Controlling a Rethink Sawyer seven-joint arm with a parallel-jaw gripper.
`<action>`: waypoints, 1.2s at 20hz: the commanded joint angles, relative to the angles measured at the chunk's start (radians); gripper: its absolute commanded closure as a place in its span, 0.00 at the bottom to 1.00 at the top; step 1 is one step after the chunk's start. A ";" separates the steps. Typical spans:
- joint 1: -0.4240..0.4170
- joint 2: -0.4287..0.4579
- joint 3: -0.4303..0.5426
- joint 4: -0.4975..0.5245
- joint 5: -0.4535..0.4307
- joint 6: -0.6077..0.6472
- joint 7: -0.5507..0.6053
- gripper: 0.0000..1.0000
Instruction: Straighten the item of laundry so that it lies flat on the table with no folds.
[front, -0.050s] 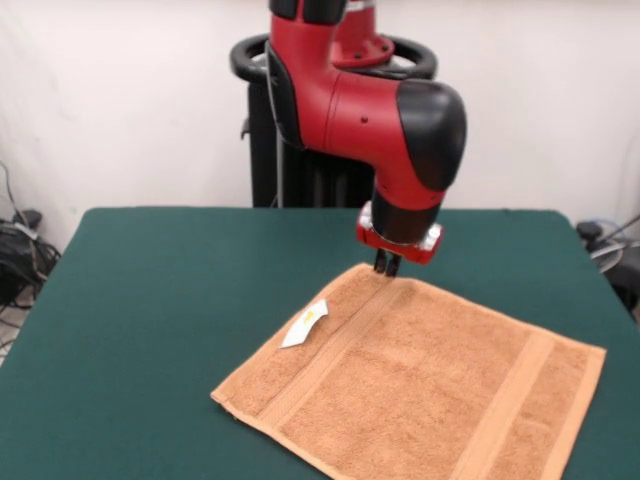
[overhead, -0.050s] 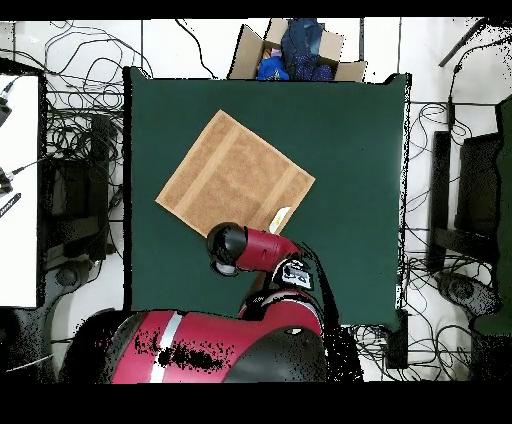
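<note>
Surface: dark green felt-covered table (front, -0.050s: 150, 300) under flat orange-tan terry towel (front, -0.050s: 420, 390).
Gripper (front, -0.050s: 387, 266): closed.
Advice: we lift straight up, avoiding drag.

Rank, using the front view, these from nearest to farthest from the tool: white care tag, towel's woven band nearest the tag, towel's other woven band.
Tool at the orange-tan terry towel's far edge:
1. Nearer woven band, directly below it.
2. White care tag, picture-left.
3. Other woven band, picture-right.

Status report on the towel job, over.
Gripper at towel's far edge, fingers closed. Towel looks flat on green table, care tag showing. Nothing in the way.
</note>
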 joint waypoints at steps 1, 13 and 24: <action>-0.008 0.093 0.102 -0.035 -0.027 -0.147 0.103 1.00; -0.065 -0.124 0.160 0.090 -0.096 -0.225 0.076 1.00; -0.126 -0.283 0.237 0.215 -0.150 -0.210 0.064 1.00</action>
